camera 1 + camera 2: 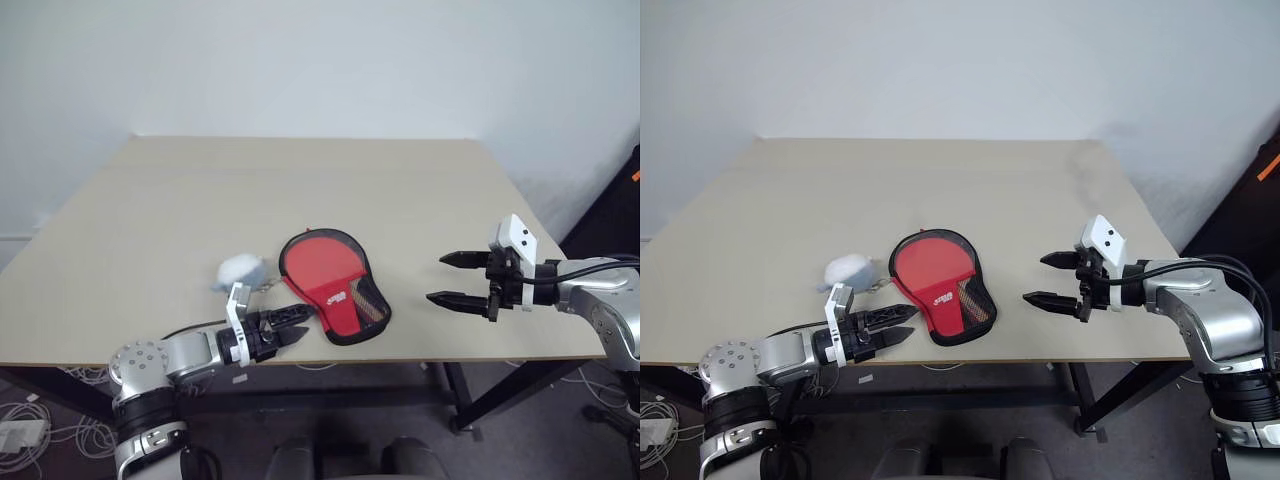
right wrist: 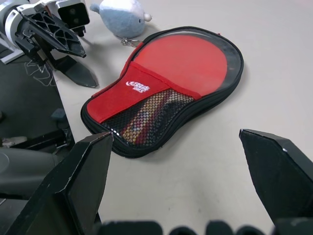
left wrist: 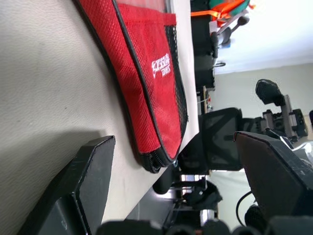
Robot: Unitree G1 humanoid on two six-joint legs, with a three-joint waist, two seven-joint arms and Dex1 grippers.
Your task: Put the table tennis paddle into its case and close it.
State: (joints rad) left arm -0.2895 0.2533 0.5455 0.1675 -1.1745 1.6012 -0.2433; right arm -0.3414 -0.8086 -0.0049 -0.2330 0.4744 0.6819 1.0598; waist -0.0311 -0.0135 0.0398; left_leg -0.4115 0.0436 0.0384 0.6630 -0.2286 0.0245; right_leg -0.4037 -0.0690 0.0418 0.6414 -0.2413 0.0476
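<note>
- Evidently the case (image 1: 333, 288) lay flat on the tabletop (image 1: 300, 190), soft and light; its black trimmed edge looked the best hold.
- Left gripper (image 1: 288, 329) and right gripper (image 1: 448, 279) both stood spread, empty.

Table (image 1: 300, 190) bare across far half and both sides, easy passage there. Near front edge: case (image 1: 333, 283) flat, low. Plush toy (image 1: 240, 270) just beside its left, narrow gap. Left gripper (image 1: 292, 330) open at case's near corner; right gripper (image 1: 455, 279) open, apart on right.
</note>
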